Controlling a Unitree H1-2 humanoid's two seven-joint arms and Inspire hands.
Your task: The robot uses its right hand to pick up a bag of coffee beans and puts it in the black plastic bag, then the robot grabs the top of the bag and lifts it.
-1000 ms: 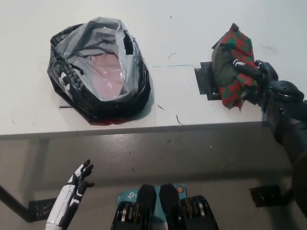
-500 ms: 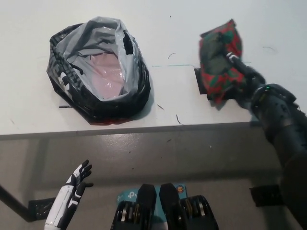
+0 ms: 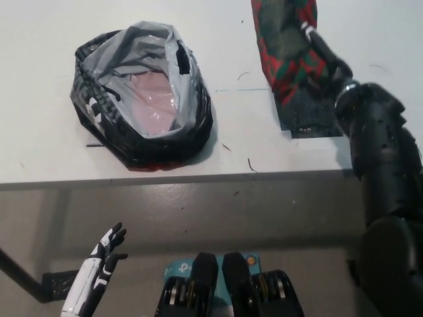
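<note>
So the robot's right hand (image 3: 324, 63) has the coffee bag (image 3: 285, 46) in its grip, fingers wrapped around the red and green pack, and it's held up over the far right part of the white table (image 3: 39, 145). The pack looks clear of the tabletop, hanging roughly upright above a dark patch (image 3: 307, 115) on the table, though it's hard to be totally sure from straight above. The top of the pack runs out of the picture at the far edge.

The black plastic bag (image 3: 142, 99) sits on the left side of the table, well apart from the coffee bag, mouth wide open and facing up, with a pinkish lining showing inside. Nothing's in it yet as far as can be seen.

The white left hand (image 3: 106, 254) is idle down at the near left, below the table edge, fingers spread and holding nothing.

Progress-wise: the pickup looks done. Still left: carrying the pack leftward over to the open bag, dropping it in, then grabbing the bag's top and lifting it.
</note>
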